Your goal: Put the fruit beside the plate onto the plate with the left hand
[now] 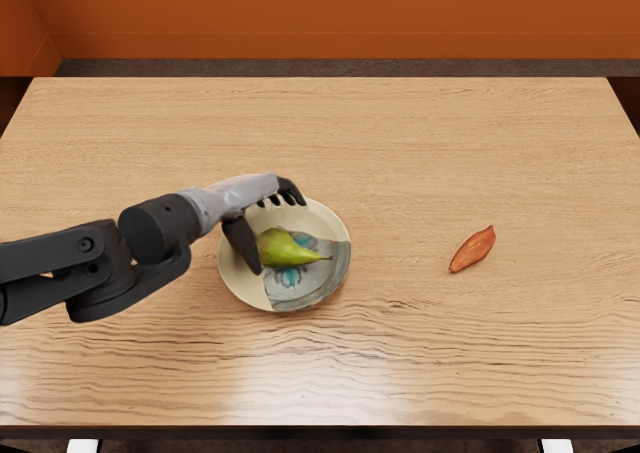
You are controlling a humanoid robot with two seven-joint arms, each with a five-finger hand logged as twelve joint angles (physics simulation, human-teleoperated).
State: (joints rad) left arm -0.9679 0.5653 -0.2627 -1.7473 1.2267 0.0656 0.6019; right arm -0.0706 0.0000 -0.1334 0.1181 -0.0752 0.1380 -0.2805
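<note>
Left hand (252, 201) spread over plate (330, 223) rim; pear (285, 248) lying on plate.

green pear with a brown stem (285, 249) laid on its side on a round cream plate with a blue-grey pattern (330, 221), stem pointed right, left hand (250, 205) held over the plate's left rim, fingers spread, dark thumb (243, 245) seen just beside the pear's fat end, small orange-red pointed thing (472, 249) left well apart on the light wooden table (400, 133)

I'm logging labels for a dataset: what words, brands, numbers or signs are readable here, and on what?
None: no readable text anywhere.
The round cream plate shows only a blue-green painted motif, no letters.
The green pear, orange-red elongated object, wooden table and left robot hand carry no markings.
</note>
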